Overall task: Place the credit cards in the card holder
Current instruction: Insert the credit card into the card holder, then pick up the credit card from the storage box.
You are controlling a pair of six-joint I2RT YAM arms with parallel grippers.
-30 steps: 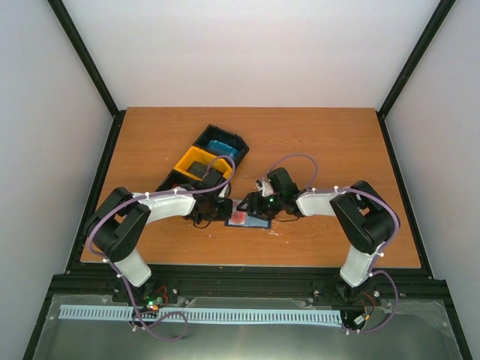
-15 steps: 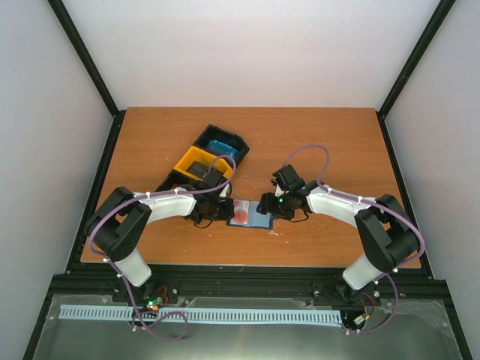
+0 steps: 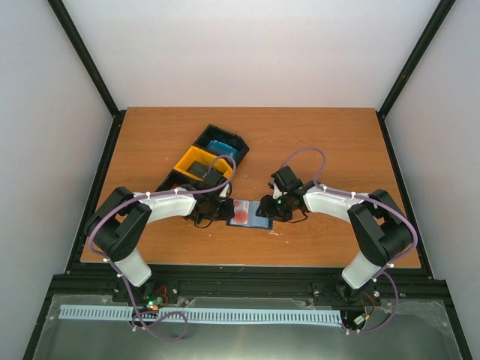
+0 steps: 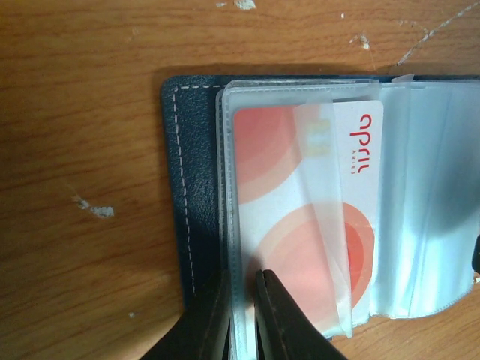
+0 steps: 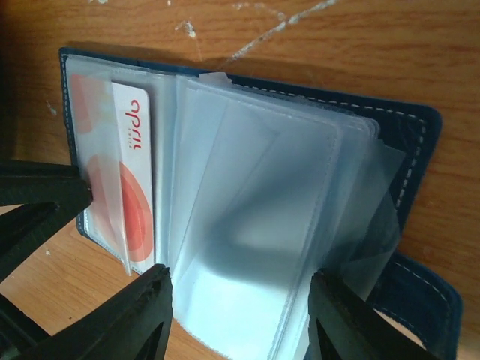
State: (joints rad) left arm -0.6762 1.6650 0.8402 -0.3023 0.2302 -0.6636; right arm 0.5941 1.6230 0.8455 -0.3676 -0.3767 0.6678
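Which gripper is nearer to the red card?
Left. The left gripper is slightly open at the sleeve over the red card; the right gripper hangs open over empty sleeves beside it.

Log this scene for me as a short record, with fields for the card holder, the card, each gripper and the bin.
card holder: lying open, clear sleeves fanned out
credit card: red and white, partly under a sleeve on the left arm's side, printed end uncovered
left gripper: slightly open at that sleeve's edge
right gripper: open, fingers straddling the loose sleeves
bin: black and yellow, beyond the left arm, untouched
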